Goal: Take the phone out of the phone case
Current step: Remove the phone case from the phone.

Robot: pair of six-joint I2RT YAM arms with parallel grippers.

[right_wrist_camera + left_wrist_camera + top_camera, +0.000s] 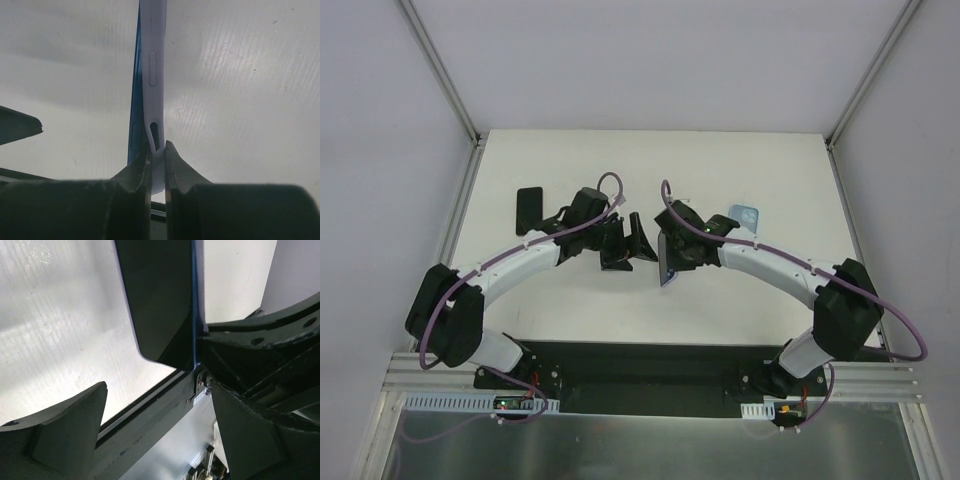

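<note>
My right gripper point(672, 250) is shut on the lower end of a white phone case point(152, 75) and holds it upright, edge-on, above the table. A blue phone point(135, 115) lies against the case's left side, its edge partly behind my left fingertip. In the top view the pair point(667, 268) hangs between the two grippers. My left gripper point(630, 250) is open and empty just left of it. In the left wrist view the phone's dark face point(160, 300) and blue edge point(197, 300) stand just beyond my open gripper point(159, 390), touching neither finger.
A flat black object point(528, 210) lies on the white table at the back left. A light blue case-like object point(748, 215) lies at the back right. The black base rail point(650, 365) runs along the near edge. A left-arm finger point(20, 125) shows in the right wrist view.
</note>
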